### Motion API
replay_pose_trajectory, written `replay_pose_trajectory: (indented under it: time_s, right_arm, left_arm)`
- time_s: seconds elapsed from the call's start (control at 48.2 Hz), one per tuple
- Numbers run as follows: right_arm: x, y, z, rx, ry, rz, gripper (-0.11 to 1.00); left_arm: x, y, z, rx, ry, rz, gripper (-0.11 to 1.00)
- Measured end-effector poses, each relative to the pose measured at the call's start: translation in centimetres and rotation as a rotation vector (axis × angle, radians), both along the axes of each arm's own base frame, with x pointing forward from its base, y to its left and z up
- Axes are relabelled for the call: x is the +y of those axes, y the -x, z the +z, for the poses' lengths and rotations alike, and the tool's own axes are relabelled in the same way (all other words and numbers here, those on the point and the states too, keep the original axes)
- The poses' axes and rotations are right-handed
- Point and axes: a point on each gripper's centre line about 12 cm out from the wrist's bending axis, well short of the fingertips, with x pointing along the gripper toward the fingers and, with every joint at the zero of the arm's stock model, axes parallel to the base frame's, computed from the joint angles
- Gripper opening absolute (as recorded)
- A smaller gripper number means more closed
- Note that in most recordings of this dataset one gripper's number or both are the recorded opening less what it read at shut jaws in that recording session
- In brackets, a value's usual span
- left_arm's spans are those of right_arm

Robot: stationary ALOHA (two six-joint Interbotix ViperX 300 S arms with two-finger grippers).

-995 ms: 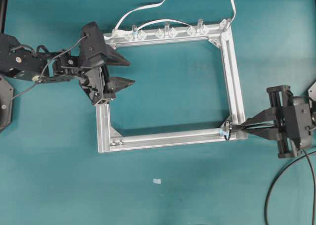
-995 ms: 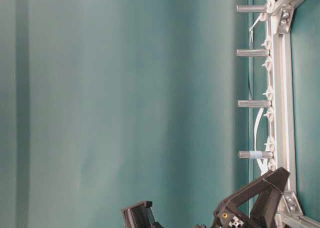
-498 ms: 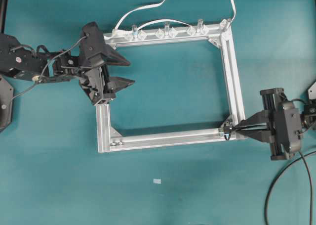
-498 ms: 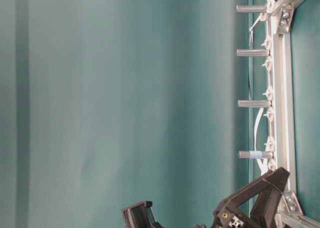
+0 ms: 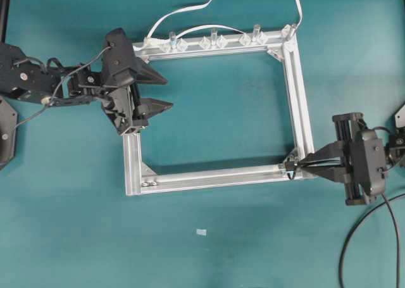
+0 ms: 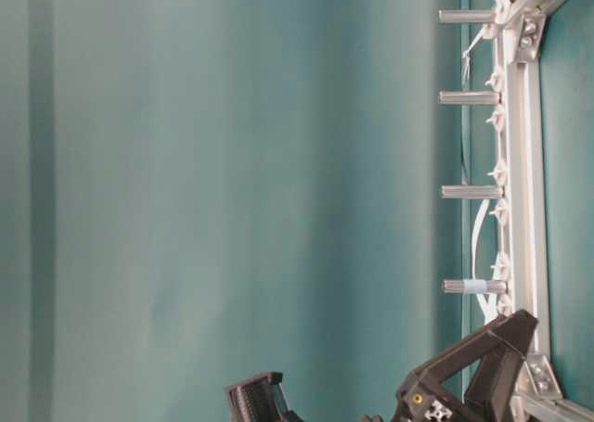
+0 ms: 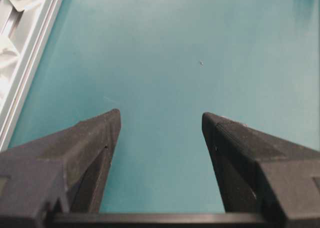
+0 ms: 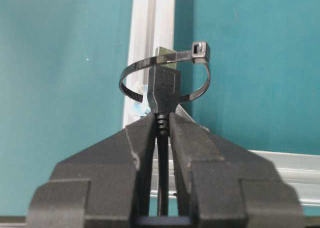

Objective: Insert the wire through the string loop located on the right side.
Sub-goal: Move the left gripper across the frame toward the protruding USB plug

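Note:
My right gripper (image 8: 161,119) is shut on the wire (image 8: 163,188), pinching it just behind its black plug (image 8: 164,87). The plug points at the string loop (image 8: 131,67), a thin dark ring standing at the frame's near right corner. The plug's metallic tip (image 8: 167,53) sits within the ring's outline; I cannot tell how far through it reaches. From overhead, the right gripper (image 5: 296,166) touches the loop (image 5: 290,168) and the wire (image 5: 352,237) trails off to the lower right. My left gripper (image 5: 169,93) hangs open over the frame's left side, with only teal table between its fingers (image 7: 90,143).
The aluminium frame (image 5: 215,177) lies flat mid-table. Clear clips (image 5: 215,42) and short posts (image 6: 469,97) line its far bar, and white flat cables (image 5: 190,9) run off the top edge. A small white scrap (image 5: 201,231) lies in front of the frame.
The right gripper has slid left with the plug, closing on the loop at the frame corner, then held almost still. The left arm has not moved.

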Motion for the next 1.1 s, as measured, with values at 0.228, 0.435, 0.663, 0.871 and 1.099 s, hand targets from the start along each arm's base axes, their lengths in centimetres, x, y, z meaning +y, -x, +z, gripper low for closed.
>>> replay_pose_trajectory:
  time_s: [0.228,0.435,0.663,0.871,1.099]
  right_arm:
    - [0.0,0.1,0.0,0.001,0.001,0.002,0.14]
    - [0.0,-0.1,0.1,-0.008,0.002,-0.004,0.14]
    - [-0.1,-0.1,0.2,-0.014,0.002,-0.006,0.14]
    - [-0.1,-0.1,0.1,-0.012,0.003,-0.006,0.14]
    - [-0.1,0.0,0.1,-0.012,0.004,-0.006,0.14]
  left_arm:
    - [-1.9,-0.6,0.3,-0.012,-0.003,-0.061,0.68]
    - [-4.9,-1.0,0.5,-0.017,0.000,-0.146,0.68]
    - [-6.3,-1.0,0.5,-0.017,-0.001,-0.189,0.68]
    - [-6.3,-1.1,0.6,-0.020,-0.001,-0.189,0.68]
    - [-6.4,-2.8,-0.1,-0.011,0.000,-0.192,0.68]
